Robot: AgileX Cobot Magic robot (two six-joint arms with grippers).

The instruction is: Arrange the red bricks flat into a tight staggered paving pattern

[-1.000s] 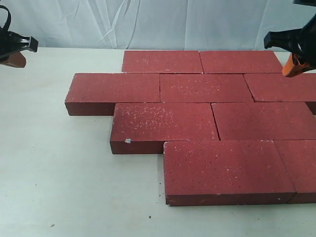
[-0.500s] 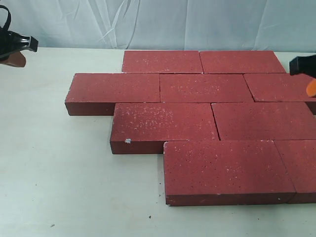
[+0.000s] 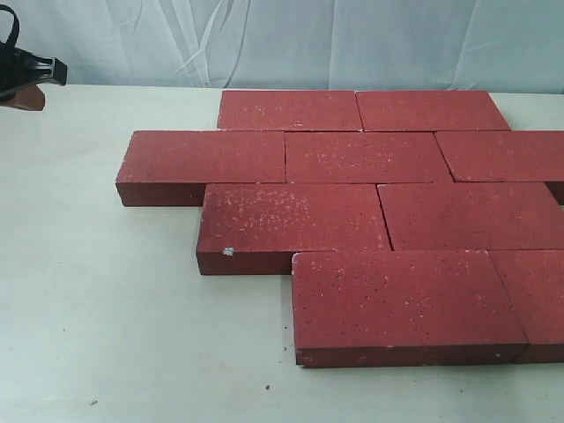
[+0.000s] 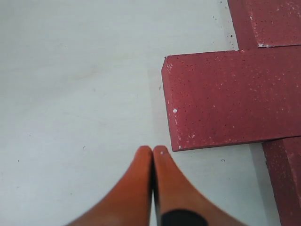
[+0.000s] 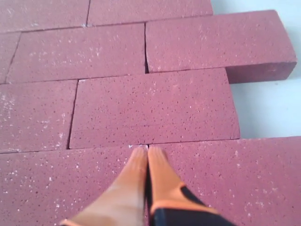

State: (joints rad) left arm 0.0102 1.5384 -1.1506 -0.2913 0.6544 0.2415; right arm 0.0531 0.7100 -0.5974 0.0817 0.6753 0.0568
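The bricks (image 3: pixel 368 157) lie flat in tight offset rows, so the left gripper (image 4: pixel 152 153) and right gripper (image 5: pixel 147 151) hang pinched together and empty, the paving apparently done.

I am looking out over a pale, off-white table (image 3: pixel 106 308) that is filling the lower and left parts of the frame. Its matte top is showing faint scuffs and a few dark specks toward the lower left. Across the whole top of the frame a white, wrinkled cloth (image 3: pixel 291 40) is hanging as a backdrop. Soft, even light is falling everywhere, making only faint shadows.
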